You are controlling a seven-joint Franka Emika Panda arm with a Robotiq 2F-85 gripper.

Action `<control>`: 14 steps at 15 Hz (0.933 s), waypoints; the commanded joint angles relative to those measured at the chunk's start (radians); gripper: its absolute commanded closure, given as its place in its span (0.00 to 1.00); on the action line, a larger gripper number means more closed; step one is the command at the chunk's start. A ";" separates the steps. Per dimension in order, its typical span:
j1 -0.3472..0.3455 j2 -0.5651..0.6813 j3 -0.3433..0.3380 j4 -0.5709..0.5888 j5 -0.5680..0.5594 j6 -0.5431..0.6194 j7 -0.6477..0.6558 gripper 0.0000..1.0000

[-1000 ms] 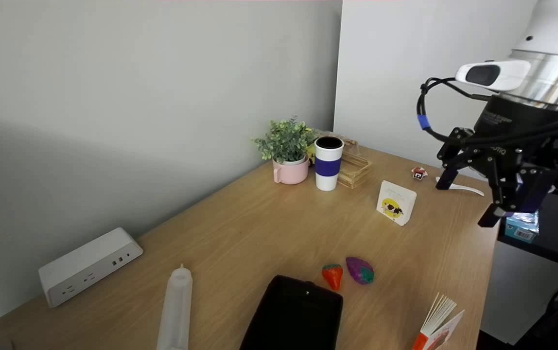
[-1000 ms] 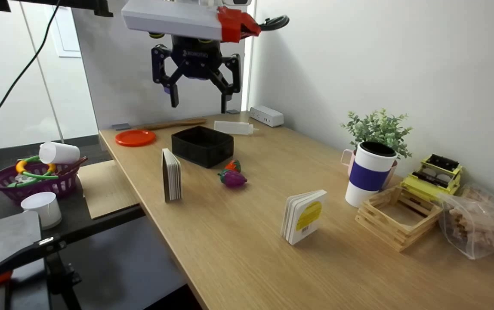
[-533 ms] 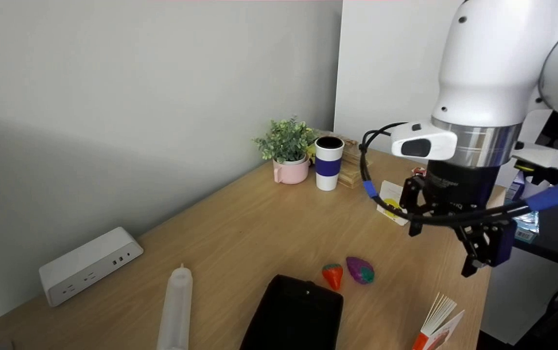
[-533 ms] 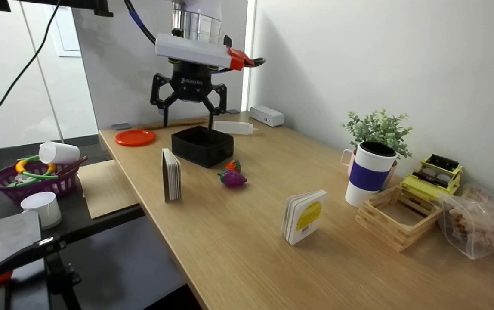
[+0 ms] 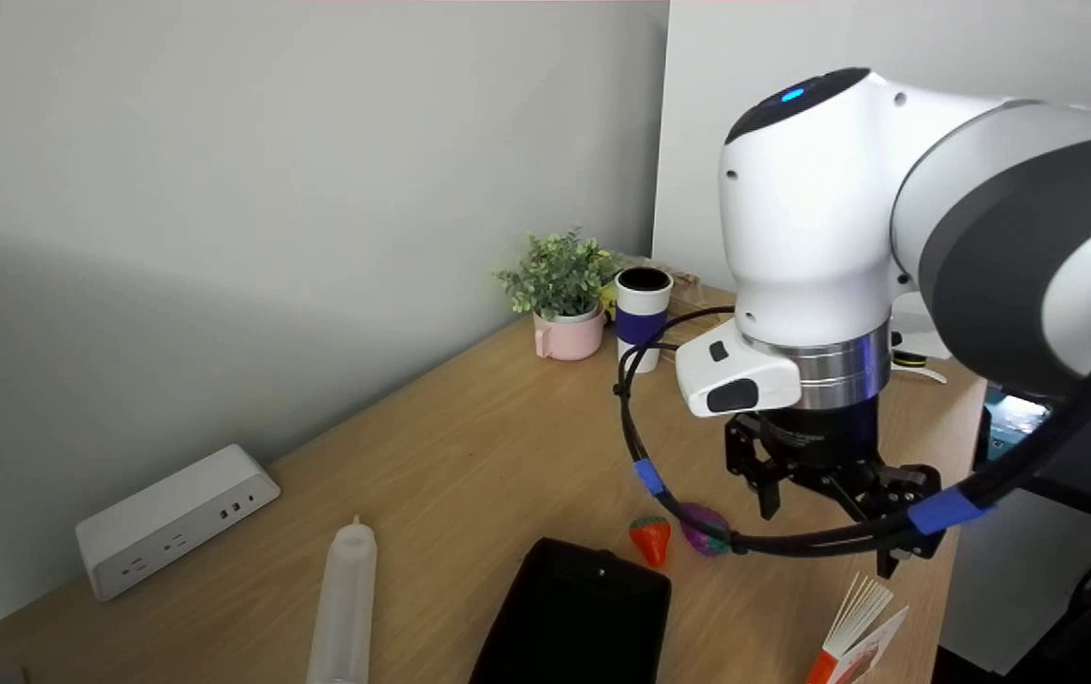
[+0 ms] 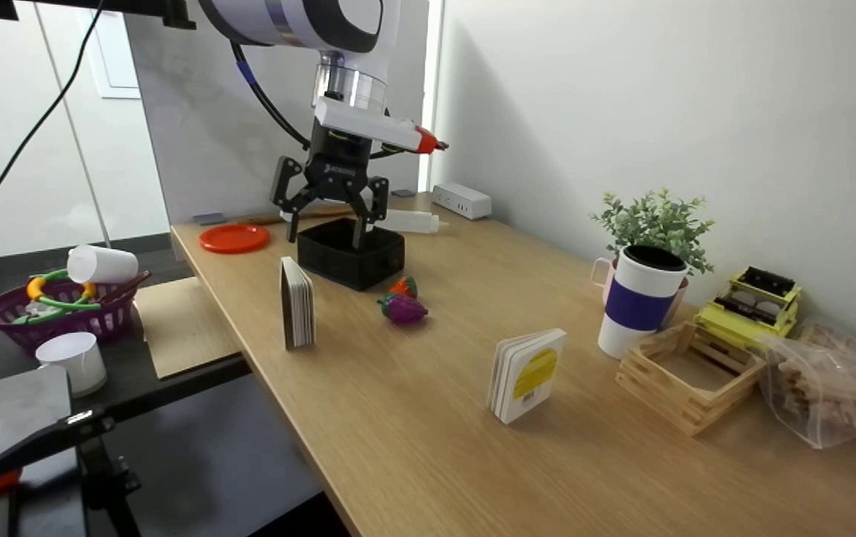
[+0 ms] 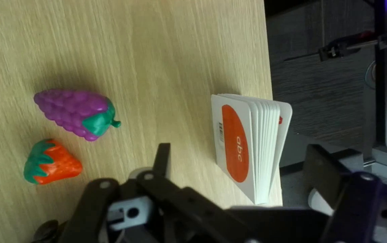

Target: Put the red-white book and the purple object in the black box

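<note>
Pincer (image 5: 828, 532): is hanging over the tabletop (image 5: 469, 494), jaws standing apart.
Cable (image 5: 793, 544): is looping before the pincer, crossing the purple object (image 5: 705, 516).
Red-white book (image 5: 850, 622): is standing near the tabletop's right edge, pages fanning.
Red-orange strawberry (image 5: 650, 540): is lying just beside the purple object, near the black box (image 5: 583, 617).
Squeeze bottle (image 5: 343, 608): is lying left of the black box.
Power strip (image 5: 180, 518): is resting by the wall (image 5: 270, 190).
Tumbler (image 5: 641, 302): is standing beside the potted plant (image 5: 560, 280).

Diffuse, moderate light on the table (image 6: 547, 462) in both exterior views; a broad, soft-edged shadow darkens the grey wall (image 5: 146, 351), and my steel wrist collar (image 5: 845, 366) carries bright glints. The inside of the black box (image 5: 569, 617) is too dark to resolve. Wrist view: my gripper (image 7: 239, 158) out of focus, the red-white book (image 7: 239, 141) sharp, the area beyond the table's edge dim.
</note>
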 commanded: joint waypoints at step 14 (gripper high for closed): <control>-0.045 0.029 0.034 0.017 -0.039 0.059 0.229 0.00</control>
